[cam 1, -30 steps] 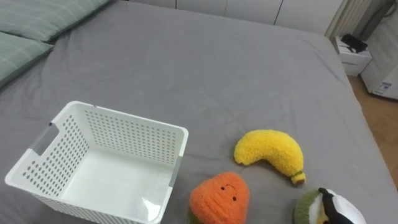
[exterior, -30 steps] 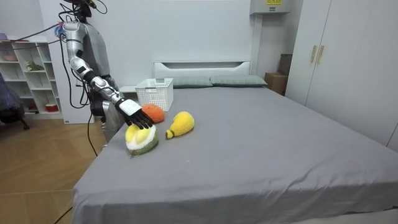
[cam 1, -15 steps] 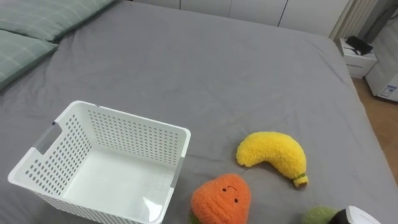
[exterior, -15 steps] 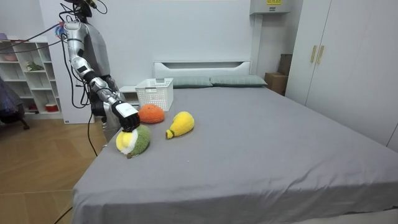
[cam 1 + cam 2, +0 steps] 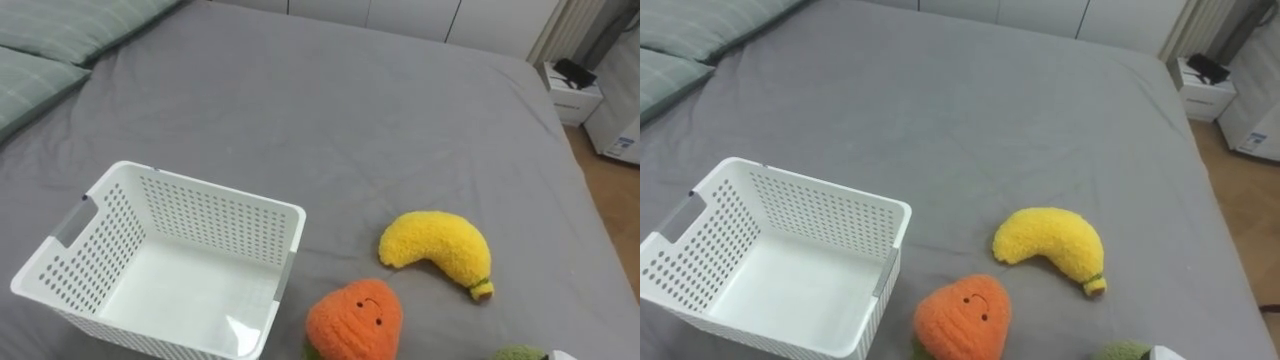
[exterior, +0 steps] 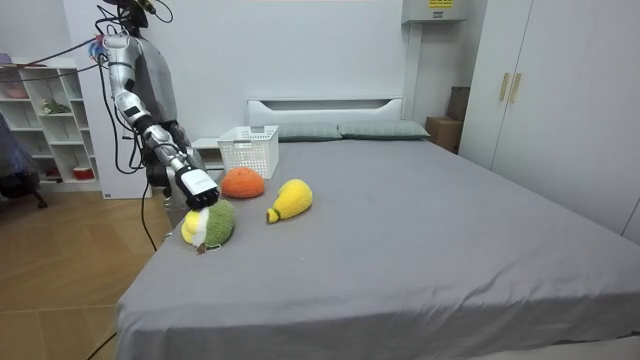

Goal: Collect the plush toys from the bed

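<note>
Robot stood at the side of the bed point(image 6: 400, 215), near the head end, R arm reaching down. R hand point(image 6: 199, 187) sat on top of the green-yellow plush toy point(image 6: 212, 225). Couldn't tell if it was clamped on the toy or just resting, since the plush hid the grip side. Toy was close to the bed's edge on the robot's side; lifted or touching the sheet, couldn't tell. In the eye views a sliver of it showed at 5 o'clock, at the bottom border.

Other items (eye view):
- white perforated basket point(image 5: 200, 228) at 8 o'clock, nothing in it
- orange plush toy point(image 5: 355, 318) at 6 o'clock, just beside the basket's near-right corner
- plush banana point(image 5: 437, 250) at 4 o'clock, apart from the orange one

Risks, as judged:
1. Weak hold plus a soft, round toy so near the edge: it could squeeze out and roll off to the floor.
2. Grasp sat at the very rim of the head cam's field, so there was little visual check on the hold.
3. Path to the basket ran toward 9 o'clock over the orange toy. A low carry could shove it into the basket wall.
4. Basket looked light and sat on soft bedding. A toy dropped on the rim could tip or slide it.
</note>
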Robot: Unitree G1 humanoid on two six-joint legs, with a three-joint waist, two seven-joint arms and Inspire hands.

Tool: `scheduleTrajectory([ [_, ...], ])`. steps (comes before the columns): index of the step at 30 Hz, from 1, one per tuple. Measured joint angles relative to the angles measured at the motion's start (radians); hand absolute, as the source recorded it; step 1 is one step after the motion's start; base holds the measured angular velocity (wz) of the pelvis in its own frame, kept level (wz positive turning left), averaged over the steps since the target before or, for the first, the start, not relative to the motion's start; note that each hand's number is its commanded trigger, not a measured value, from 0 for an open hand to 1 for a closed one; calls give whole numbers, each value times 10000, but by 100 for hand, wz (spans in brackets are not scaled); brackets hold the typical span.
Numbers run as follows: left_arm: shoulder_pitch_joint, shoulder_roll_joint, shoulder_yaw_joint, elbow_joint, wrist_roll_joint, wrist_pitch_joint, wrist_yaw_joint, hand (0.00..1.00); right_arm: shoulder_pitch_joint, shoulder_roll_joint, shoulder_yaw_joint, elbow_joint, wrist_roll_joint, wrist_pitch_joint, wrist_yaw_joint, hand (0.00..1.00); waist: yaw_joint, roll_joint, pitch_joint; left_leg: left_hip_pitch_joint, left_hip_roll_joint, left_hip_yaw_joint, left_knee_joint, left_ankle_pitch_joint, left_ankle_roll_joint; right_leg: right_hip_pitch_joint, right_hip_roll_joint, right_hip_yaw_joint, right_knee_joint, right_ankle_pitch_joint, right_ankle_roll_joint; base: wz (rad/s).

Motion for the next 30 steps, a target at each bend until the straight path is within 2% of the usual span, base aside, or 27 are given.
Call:
scheduleTrajectory([
  [3, -13, 0, -1, -10, -1, -13, 2, 0, -14, -5, -94, 1, 382, -50, -43, 100, -8, 5, -2, -19, 0, -6, 16, -7, -11, -13, -1, -9, -1, 0, 0, 0],
  [5, -18, 1, 6, -62, -1, -17, 1, 0, -37, -7, -365, -52, 550, -223, -41, 100, -31, 10, -4, -20, 1, -7, 21, -7, -11, -22, -1, -3, -1, 0, 0, 0],
  [9, -22, 9, 9, -117, -2, -27, -60, 0, 10, -63, -458, -527, 1115, -248, 77, 100, -56, 6, -2, -36, 9, 49, 19, 10, 11, -68, -5, 5, 17, -1, 1, -5],
  [15, -47, 1, 312, -199, -446, -294, -83, 0, 423, -75, -1171, -2799, 1408, -378, 346, 100, -172, -63, 21, -201, 49, 343, -21, 22, 33, -352, 11, 331, 33, -2, 5, -14],
  [17, -49, 43, 404, -246, -886, -465, 48, 0, 475, -77, -1273, -4118, 1390, -480, 337, 100, -397, -50, 62, -241, 56, 379, -31, 31, 36, -367, 12, 326, 50, 2, 8, -6],
  [19, -54, 40, 423, -223, -1130, -691, 65, 0, 480, -76, -1333, -4575, 1366, -557, 342, 100, -393, -52, 60, -169, 67, 461, -75, 33, 34, -341, 23, 429, 49, 3, 8, -12],
  [20, -80, 21, 432, -224, -1159, -838, 63, 0, 481, -70, -1348, -4943, 1331, -553, 378, 100, -410, -123, 40, -107, 76, 534, -135, 33, 35, -341, 29, 469, 49, 2, 8, -17],
  [22, -33, 4, 492, -219, -1156, -986, 57, 0, 479, -70, -1437, -5655, 1304, -585, 436, 100, -453, -101, 87, -88, 72, 558, -201, 40, 36, -353, 26, 473, 46, 3, 10, -10],
  [26, 2, -19, 735, -220, -1167, -1038, 46, 0, 466, -73, -1666, -6929, 1324, -661, 433, 100, -536, -126, 92, -55, 84, 631, -368, 40, 36, -426, 45, 576, 36, 3, 10, -5],
  [28, -14, -41, 785, -204, -1166, -1043, 47, 0, 404, -73, -1666, -7193, 1298, -657, 435, 100, -533, -166, 69, -85, 85, 665, -401, 42, 36, -526, 47, 586, 46, 3, 9, -5],
  [30, -31, -43, 784, -61, -1168, -1049, 49, 0, 282, -72, -1664, -7282, 1313, -655, 436, 100, -534, -158, 80, -108, 85, 698, -419, 44, 39, -568, 45, 597, 36, 3, 10, -5],
])
